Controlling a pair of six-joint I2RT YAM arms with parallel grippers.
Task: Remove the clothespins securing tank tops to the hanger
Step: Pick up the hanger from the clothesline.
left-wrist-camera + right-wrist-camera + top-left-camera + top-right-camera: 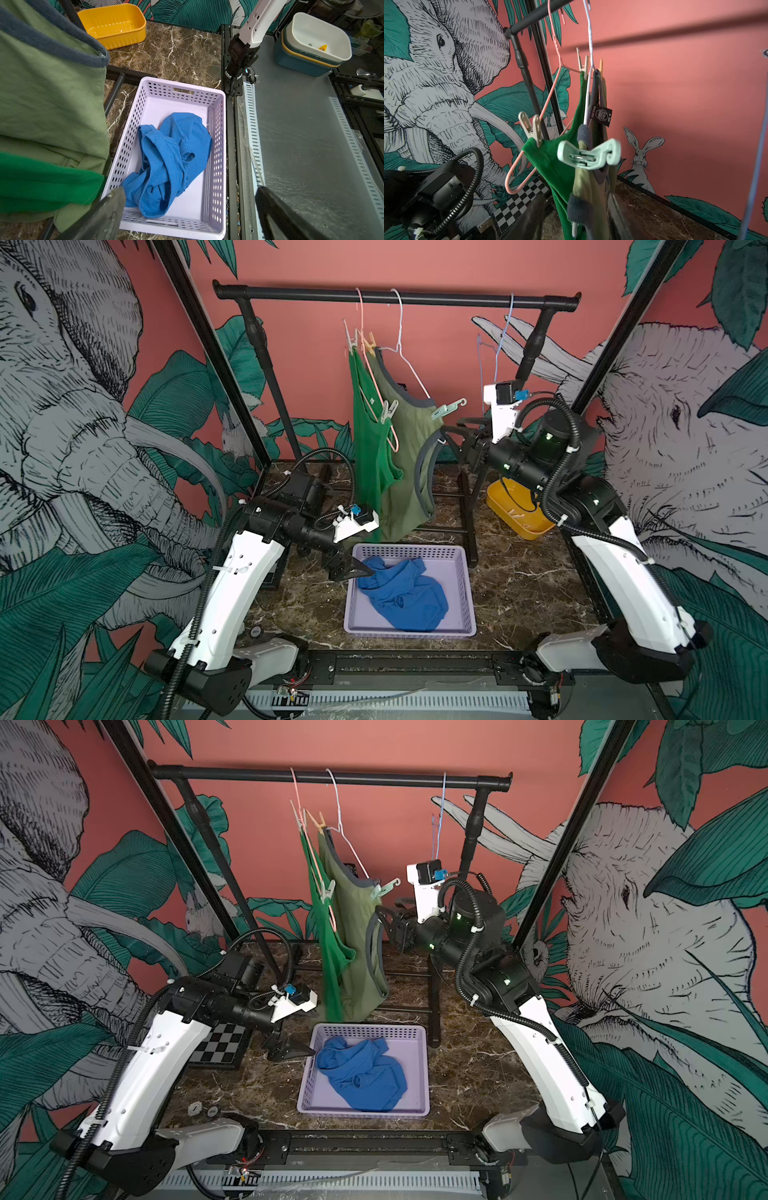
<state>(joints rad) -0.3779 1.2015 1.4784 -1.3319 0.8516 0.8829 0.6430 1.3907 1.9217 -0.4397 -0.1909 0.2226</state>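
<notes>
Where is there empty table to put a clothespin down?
Bare marble lies between the lilac basket and the right arm, in front of the yellow tub. Behind the basket it's crowded: rack bars and hanging tank tops.

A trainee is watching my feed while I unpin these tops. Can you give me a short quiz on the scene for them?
1. True or false: the blue top lies in the basket.
2. Which hanger on the rail is bare? A pink hanger, B white hanger, C blue hanger.
3. What colour is the pin nearest the right pincer?

Key: 1 true; 2 C; 3 mint.
</notes>
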